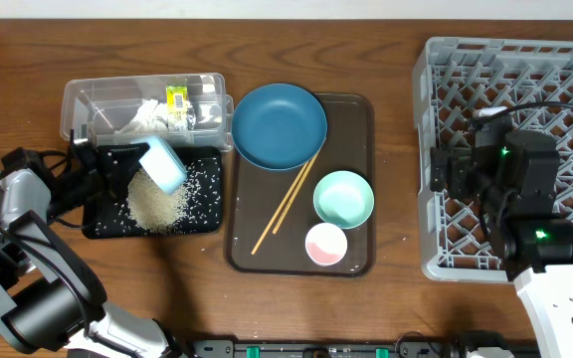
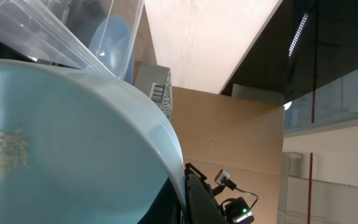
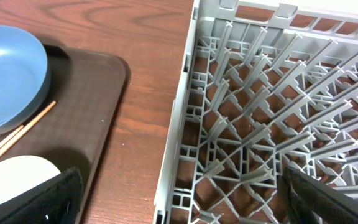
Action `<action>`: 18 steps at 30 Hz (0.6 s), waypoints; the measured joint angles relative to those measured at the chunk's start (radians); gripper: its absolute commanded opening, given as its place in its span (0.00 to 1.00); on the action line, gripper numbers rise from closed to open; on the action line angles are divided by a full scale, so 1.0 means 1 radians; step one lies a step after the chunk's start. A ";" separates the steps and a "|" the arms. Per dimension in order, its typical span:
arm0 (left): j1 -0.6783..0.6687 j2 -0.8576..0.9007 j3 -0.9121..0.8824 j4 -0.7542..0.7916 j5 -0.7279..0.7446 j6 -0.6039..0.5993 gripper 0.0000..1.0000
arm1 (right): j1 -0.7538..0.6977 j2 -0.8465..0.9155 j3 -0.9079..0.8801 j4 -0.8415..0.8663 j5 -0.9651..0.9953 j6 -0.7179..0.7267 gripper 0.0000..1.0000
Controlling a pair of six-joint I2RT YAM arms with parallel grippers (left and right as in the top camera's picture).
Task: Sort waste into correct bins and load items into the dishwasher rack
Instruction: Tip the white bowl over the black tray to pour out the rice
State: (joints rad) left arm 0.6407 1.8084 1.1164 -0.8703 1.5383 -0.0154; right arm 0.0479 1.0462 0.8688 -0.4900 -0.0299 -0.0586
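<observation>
My left gripper (image 1: pixel 127 161) is shut on the rim of a pale blue bowl (image 1: pixel 163 164), tipped on its side over the shallow black tray (image 1: pixel 210 217). A heap of rice (image 1: pixel 157 204) lies in that tray. In the left wrist view the bowl (image 2: pixel 73 143) fills the lower left of the frame, a few rice grains (image 2: pixel 2 152) cling inside it, and one finger (image 2: pixel 201 199) presses its rim. The clear tub (image 1: pixel 78 99) holds the wrapper (image 1: pixel 177 97) and tissue (image 1: pixel 147 117). My right gripper (image 1: pixel 451 169) hangs open over the left side of the grey rack (image 1: pixel 565 80).
A brown serving tray (image 1: pixel 356 111) in the middle carries the dark blue dish (image 1: pixel 279 125), the chopsticks (image 1: pixel 286 204), a mint-green bowl (image 1: pixel 343 198) and a small pink bowl (image 1: pixel 325 244). Loose grains dot the black tray around the heap.
</observation>
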 measured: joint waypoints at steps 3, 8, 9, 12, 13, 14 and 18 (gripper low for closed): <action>0.000 0.000 0.000 0.022 -0.073 -0.018 0.06 | 0.000 0.000 0.000 0.000 0.000 0.000 0.99; 0.000 0.000 0.000 0.025 -0.183 -0.060 0.06 | 0.000 0.000 0.000 0.000 0.000 0.000 0.99; 0.000 0.000 -0.001 0.022 -0.145 -0.033 0.06 | 0.000 0.000 0.000 0.000 0.000 0.000 0.99; 0.000 0.000 -0.001 0.011 -0.078 0.019 0.06 | 0.000 0.000 0.000 0.000 0.000 0.000 0.99; 0.000 0.000 -0.001 0.016 -0.075 0.032 0.06 | 0.000 0.000 0.000 0.000 0.000 0.000 0.99; 0.000 0.000 -0.001 0.019 -0.078 0.041 0.06 | 0.000 0.000 0.000 0.000 0.000 0.000 0.99; 0.000 0.000 -0.001 0.016 -0.085 0.055 0.06 | 0.000 0.000 0.000 0.000 0.000 0.000 0.99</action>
State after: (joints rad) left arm 0.6403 1.8084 1.1156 -0.8539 1.4536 0.0391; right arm 0.0479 1.0462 0.8688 -0.4904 -0.0299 -0.0582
